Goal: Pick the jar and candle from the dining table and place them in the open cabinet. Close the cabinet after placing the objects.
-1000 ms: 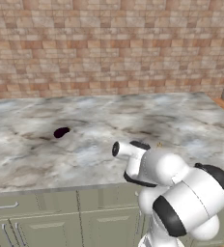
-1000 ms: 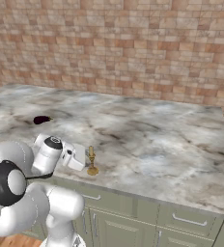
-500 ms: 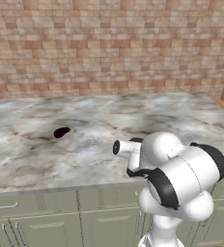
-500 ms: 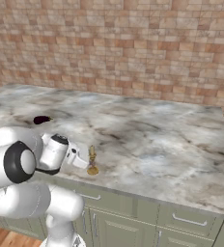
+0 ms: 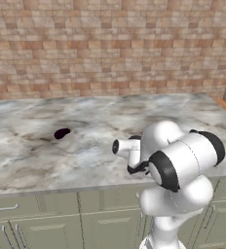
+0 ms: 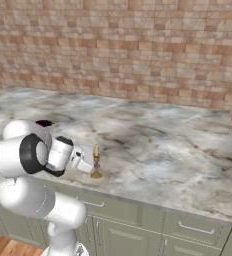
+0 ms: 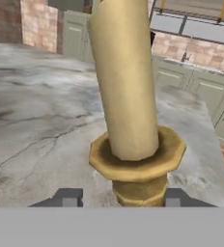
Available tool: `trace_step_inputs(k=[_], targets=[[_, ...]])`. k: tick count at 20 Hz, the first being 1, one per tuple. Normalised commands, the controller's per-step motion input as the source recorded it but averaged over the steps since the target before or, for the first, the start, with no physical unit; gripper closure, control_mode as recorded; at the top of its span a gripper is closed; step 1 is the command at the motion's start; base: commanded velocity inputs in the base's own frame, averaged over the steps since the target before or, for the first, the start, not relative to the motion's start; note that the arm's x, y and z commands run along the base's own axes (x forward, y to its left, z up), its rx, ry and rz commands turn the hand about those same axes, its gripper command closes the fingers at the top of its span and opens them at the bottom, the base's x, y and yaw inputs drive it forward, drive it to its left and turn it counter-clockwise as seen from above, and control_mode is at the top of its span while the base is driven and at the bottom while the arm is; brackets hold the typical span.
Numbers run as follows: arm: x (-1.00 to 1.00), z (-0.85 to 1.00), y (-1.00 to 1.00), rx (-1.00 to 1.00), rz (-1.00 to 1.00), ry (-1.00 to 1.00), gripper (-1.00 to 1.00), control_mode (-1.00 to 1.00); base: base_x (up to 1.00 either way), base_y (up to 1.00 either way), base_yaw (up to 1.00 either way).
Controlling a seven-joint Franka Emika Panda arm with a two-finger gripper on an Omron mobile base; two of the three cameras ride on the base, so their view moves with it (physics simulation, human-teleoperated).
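Small gold goblet-shaped candle point(image 6: 96, 165) upright on grey-white marbled dining table point(image 6: 178, 155) — gripper point(image 7: 118, 198) fingertips flank stem, apart, no contact visible. Nothing stowed yet; jar, cabinet closing remain.

The candle point(image 6: 96, 164) stands upright on the dining table point(image 6: 178, 150), near the table's front edge and toward its left half in the right base view. The gripper point(image 6: 86, 164) sits just beside the candle at its 9 o'clock — level with the stem. In the hand view the candle point(image 7: 132, 120) rises between the two fingertips point(image 7: 68, 198), one at its 7 o'clock and one at its 5 o'clock; whether they touch it cannot be told. A dark blob point(image 5: 62, 133) lies on the table point(image 5: 32, 160) in the left base view, at the arm's 10 o'clock and well apart from it. Drawers point(image 6: 138, 215) run below the table's front edge — a brick wall point(image 5: 110, 48) stands behind the table.
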Motion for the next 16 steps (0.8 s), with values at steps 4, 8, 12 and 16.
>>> trace_step_inputs(k=[4,8,12,16], targets=[[-0.25,0.02,0.0,0.01,0.0,-0.05,1.0,-1.0,0.0,0.0,0.0],[-0.96,0.23,0.0,0.05,0.0,-0.17,1.0,-1.0,0.0,0.0,0.0],[-1.0,0.49,0.0,0.08,0.0,-0.22,1.0,-1.0,0.0,0.0,0.0],[-0.87,0.79,0.12,0.02,0.0,-0.18,1.0,-1.0,0.0,0.0,0.0]])
